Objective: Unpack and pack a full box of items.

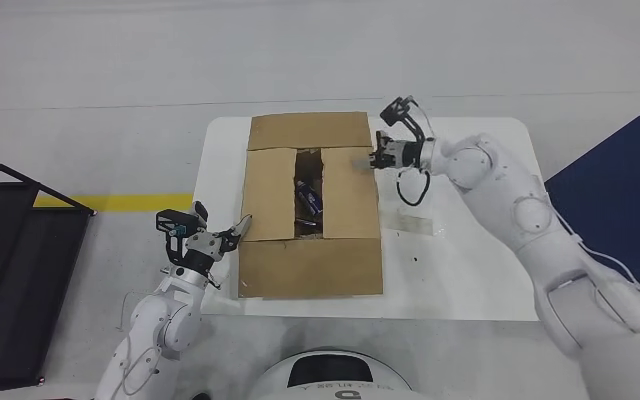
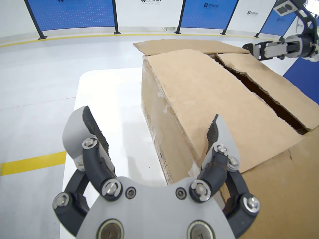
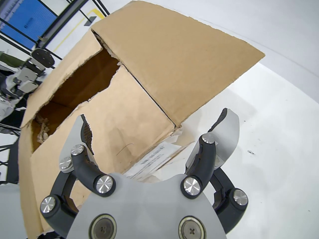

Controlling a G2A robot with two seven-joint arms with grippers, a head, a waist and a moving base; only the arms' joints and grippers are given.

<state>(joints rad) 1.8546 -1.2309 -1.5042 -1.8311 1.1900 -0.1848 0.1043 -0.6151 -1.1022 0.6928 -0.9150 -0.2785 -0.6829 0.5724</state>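
ok, box [image 1: 268, 205] sits mid counter [image 1: 460, 260], opening facing up. the two side flaps are folded down flat w/ a dark slot left between them. that slot runs straight away from the robot, and the box w/ its end flaps splayed out looks longest the same way, near to far. thru the slot there's a dark blue item [image 1: 310, 198], so contents are prob still inside & unpacking hasn't really begun. left gripper [image 2: 152, 115] is at the near left corner, fingers spread wide. one finger is over the flap's corner, the other hangs off the side above the counter, not touching cardboard as far as i can tell. looks set to catch that flap edge & peel it outward. right gripper [image 3: 154, 115] is at the far right corner, fingers also spread and holding nothing. one finger is above the right flap, the other out past the box wall. reads as a mirrored setup: each arm takes its own flap from opposite corners so the box doesn't skid or twist when they lift. the far end flap sticks out level over the counter, clear of both.
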